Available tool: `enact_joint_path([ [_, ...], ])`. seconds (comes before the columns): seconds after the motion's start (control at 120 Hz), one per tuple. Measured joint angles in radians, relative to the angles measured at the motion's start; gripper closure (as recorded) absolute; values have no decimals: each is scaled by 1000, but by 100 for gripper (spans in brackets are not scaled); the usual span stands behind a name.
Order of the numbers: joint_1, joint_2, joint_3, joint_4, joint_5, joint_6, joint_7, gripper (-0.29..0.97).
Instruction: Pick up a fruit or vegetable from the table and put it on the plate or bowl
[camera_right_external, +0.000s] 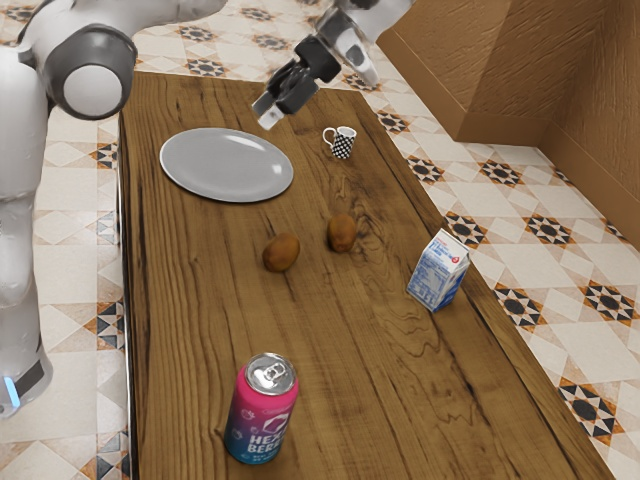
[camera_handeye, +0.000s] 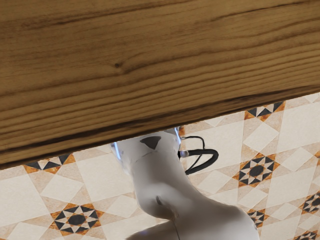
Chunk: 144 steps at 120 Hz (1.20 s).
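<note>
Two brown, oval fruits that I took for kiwis lay near the middle of the wooden table (camera_right_external: 330, 380), close together but not touching. The first kiwi (camera_right_external: 281, 252) sat toward the exterior view's left, and the second kiwi (camera_right_external: 342, 233) sat a little farther back, toward the exterior view's right. Both rested on bare wood, with nothing holding them.

Beyond them, toward the far end of the table, was the grey plate (camera_right_external: 226, 164), flat and with nothing on it, well apart from either fruit. My gripper (camera_right_external: 272, 106) hung in the air above the far end, past the plate's far rim. From this camera it appeared between the plate and a small checkered mug (camera_right_external: 341, 143). Its jaws stood apart with nothing between them, pointing down toward the exterior view's left.

A blue-and-white milk carton (camera_right_external: 438, 270) stood upright near the table edge on the exterior view's right. A pink-and-blue drink can (camera_right_external: 261, 408) stood upright at the near end, with its silver top showing.

From the wrist camera I saw the table's wood grain (camera_handeye: 150, 60) and its edge. Past the edge were the patterned floor tiles (camera_handeye: 280, 150), the arm's white base (camera_handeye: 170, 195) and a black cable (camera_handeye: 202, 157) looped beside it.
</note>
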Motion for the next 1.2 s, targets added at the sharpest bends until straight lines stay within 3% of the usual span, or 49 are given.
enact_joint_path([
  [0.083, 50, 10, 8, -85, -14, 258, 181, 0],
  [0.183, 49, 13, 8, -104, -23, 456, 367, 0],
  [0.35, 48, 12, 11, -104, -28, 630, 614, 0],
  [0.433, 49, -77, 20, 63, -27, 657, 669, 0],
  [0.5, 61, -155, 33, 118, -63, 605, 589, 0],
  [0.583, 116, -129, 26, 96, -109, 511, 426, 0],
  [0.65, 146, -92, 1, 87, -68, 472, 310, 0],
  [0.7, 102, -75, -21, 85, -18, 476, 231, 0],
  [0.808, -106, 101, -51, 82, 20, 533, 89, 0],
  [0.867, -166, 178, -58, 63, 15, 588, 23, 0],
  [1.017, -168, 222, -53, -7, -5, 702, -121, 0],
  [1.2, -74, 243, -51, -39, -11, 832, -258, 0],
])
